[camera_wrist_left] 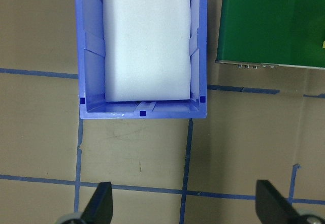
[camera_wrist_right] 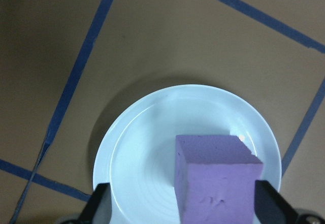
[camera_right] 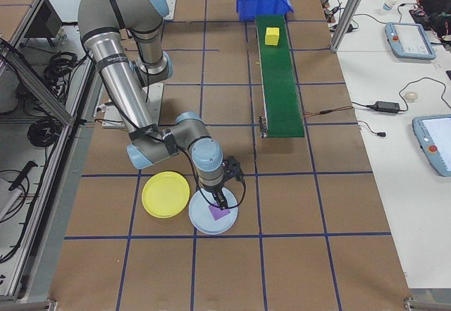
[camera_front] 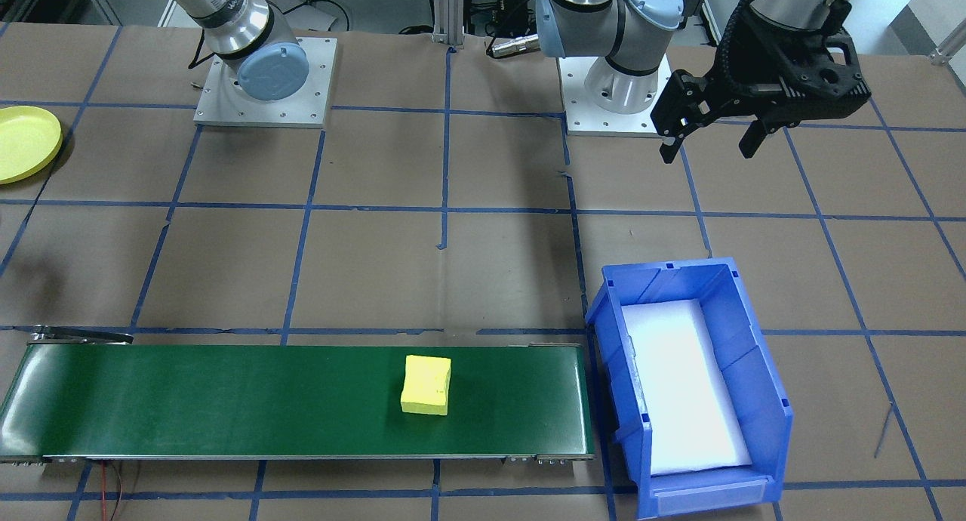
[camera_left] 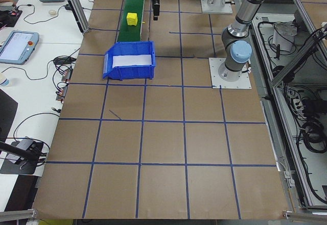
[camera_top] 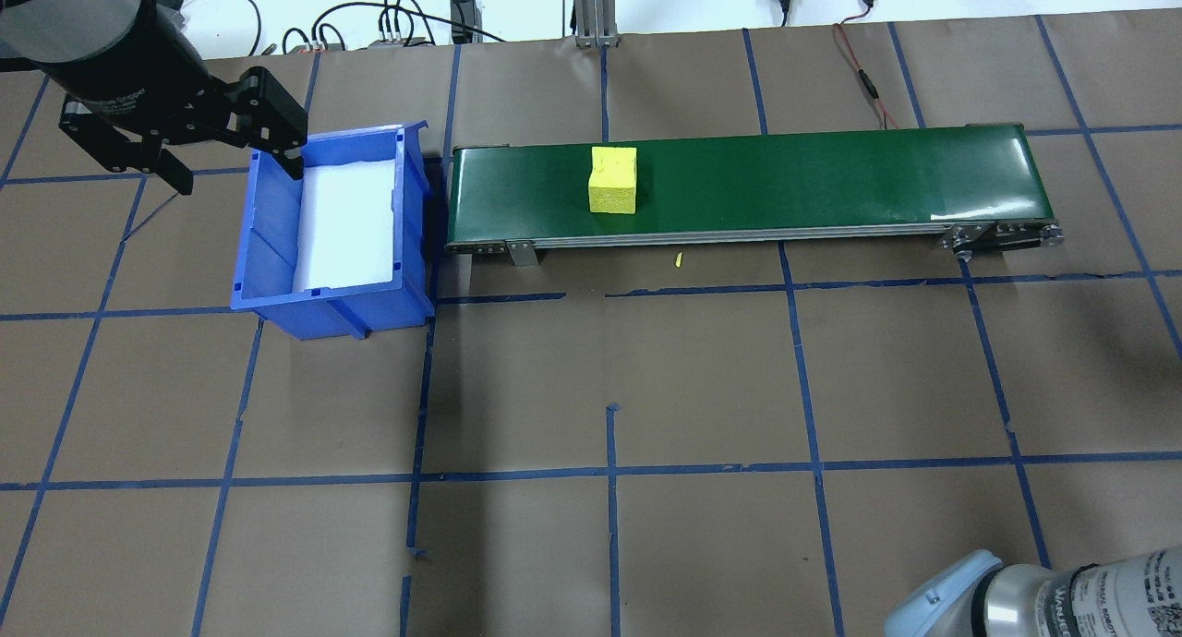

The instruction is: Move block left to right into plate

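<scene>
Since the yellow block [camera_top: 614,179] on the green conveyor [camera_top: 831,185] looks light, soft and foam-like, a gentle squeeze across opposite flat faces should suit the left claw [camera_top: 222,152], which hangs wide open and empty at the block's 9 o'clock in the overhead view, while the right claw [camera_wrist_right: 180,206] stands open astride a purple block [camera_wrist_right: 216,181].

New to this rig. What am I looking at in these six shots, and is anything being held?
Two robot arms at a taped table. Four pictures are fixed cameras: across the table, over the robot's shoulders, each table end; two are wrist cameras. There lie a green belt carrying a yellow block, a blue bin, a yellow plate and a pale plate. Nothing is held: the left tool hangs open near the bin, the right tool stands open astride a purple block on the pale plate.
</scene>
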Robot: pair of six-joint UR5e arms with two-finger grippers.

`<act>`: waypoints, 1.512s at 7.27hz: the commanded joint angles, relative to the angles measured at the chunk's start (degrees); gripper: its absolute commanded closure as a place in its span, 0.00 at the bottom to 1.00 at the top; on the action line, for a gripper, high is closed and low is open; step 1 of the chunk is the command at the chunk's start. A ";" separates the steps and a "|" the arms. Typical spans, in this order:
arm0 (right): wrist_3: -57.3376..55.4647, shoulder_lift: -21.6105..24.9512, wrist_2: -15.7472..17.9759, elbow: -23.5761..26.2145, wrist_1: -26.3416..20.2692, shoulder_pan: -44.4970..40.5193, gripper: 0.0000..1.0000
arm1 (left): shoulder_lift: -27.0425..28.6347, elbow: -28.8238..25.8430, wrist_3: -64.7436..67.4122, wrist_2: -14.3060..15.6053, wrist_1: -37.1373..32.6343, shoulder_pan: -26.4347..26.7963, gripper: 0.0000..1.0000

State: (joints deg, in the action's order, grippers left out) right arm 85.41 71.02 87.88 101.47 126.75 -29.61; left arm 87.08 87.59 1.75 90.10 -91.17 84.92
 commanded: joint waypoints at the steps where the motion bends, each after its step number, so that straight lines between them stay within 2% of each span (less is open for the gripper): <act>1: -10.11 2.88 -2.86 -0.48 0.08 -10.85 0.02 | 0.46 0.56 0.98 0.26 -0.06 0.51 0.00; 3: -31.68 2.89 -3.68 -1.35 0.43 -27.96 0.03 | 0.73 2.83 0.72 0.25 -0.15 3.92 0.00; 6: -61.58 2.89 -6.21 -5.83 -0.53 -44.61 0.02 | 0.46 5.83 0.63 -0.45 0.64 3.85 0.00; 7: -70.29 2.37 -8.57 -7.41 -0.63 -48.22 0.01 | 0.38 5.92 0.02 -0.19 0.55 3.94 0.00; 8: -76.73 1.06 -9.29 -8.38 -0.63 -50.61 0.01 | 0.37 5.58 0.10 -0.44 0.81 3.94 0.00; 10: -88.42 -2.72 -16.39 -10.58 -0.54 -52.30 0.00 | 0.37 5.48 0.36 -0.27 1.25 3.85 0.00; 11: -90.40 -2.99 -17.90 -10.59 -0.54 -52.30 0.00 | 0.37 5.92 0.19 -0.27 1.08 3.68 0.00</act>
State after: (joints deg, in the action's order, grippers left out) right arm -0.32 69.11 72.77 91.36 126.20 -81.47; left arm 87.46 93.21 1.96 89.81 -90.02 88.76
